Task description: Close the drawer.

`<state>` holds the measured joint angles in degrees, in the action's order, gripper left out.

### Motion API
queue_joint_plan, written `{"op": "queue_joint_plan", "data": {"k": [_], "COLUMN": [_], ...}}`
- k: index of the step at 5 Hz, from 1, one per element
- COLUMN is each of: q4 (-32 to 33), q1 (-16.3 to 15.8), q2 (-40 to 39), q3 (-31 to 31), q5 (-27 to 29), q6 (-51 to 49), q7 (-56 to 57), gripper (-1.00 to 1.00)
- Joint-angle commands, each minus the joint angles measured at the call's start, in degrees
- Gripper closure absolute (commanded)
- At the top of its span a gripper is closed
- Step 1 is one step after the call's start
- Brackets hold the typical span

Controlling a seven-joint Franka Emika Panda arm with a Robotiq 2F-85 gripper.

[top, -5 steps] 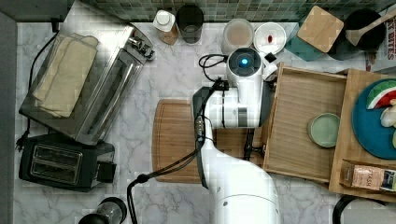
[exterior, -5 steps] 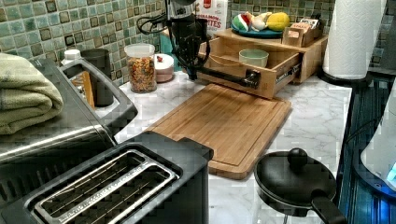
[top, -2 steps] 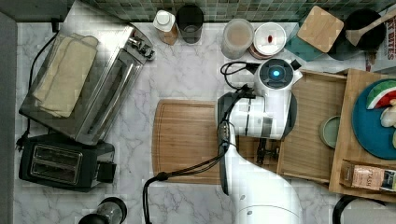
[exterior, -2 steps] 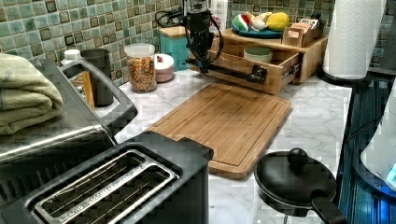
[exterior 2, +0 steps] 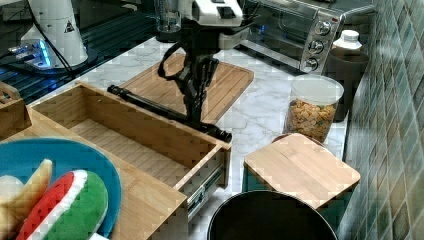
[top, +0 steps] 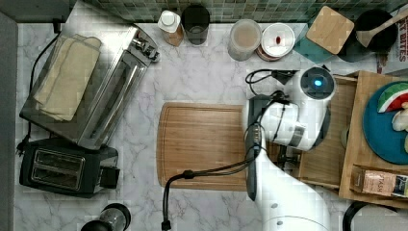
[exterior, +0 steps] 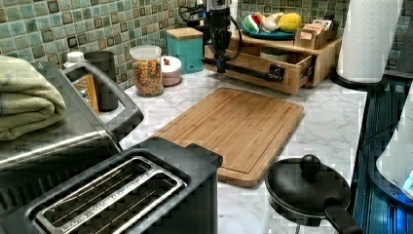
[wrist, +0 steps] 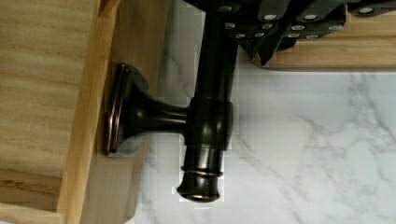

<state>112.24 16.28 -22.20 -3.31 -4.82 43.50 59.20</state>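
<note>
At drawer (exterior 2: 125, 135) front, fingers (exterior 2: 196, 107) against black handle (exterior 2: 165, 112)

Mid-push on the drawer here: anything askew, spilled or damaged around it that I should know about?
Nothing stands out. The drawer is partly open and sits square in its frame, the pincer is at its black bar handle, and the cutting board lies flat on the marble. No spills or damage visible.

The arm reaches forward, its hand (exterior 2: 196, 111) pointing straight down
</note>
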Motion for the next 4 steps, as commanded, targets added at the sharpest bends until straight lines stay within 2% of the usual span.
{"op": "queue_joint_plan", "data": {"k": [1, 2, 3, 4], "q4": [-11.21, -16.91, -16.51, -9.65], "q1": [13.79, 16.07, 16.26, 16.43], "q2": [-6.95, -11.20, -10.05, -5.40], "q3": [-7.82, -8.98, -10.90, -10.92], "q5": [1.18, 0.38, -1.97, -2.70], "q6": [-1.57, -1.41, -0.66, 4.95], "q7": [13.85, 16.49, 12.59, 13.52], "gripper": [1.00, 1.00, 1.00, 1.00]}}
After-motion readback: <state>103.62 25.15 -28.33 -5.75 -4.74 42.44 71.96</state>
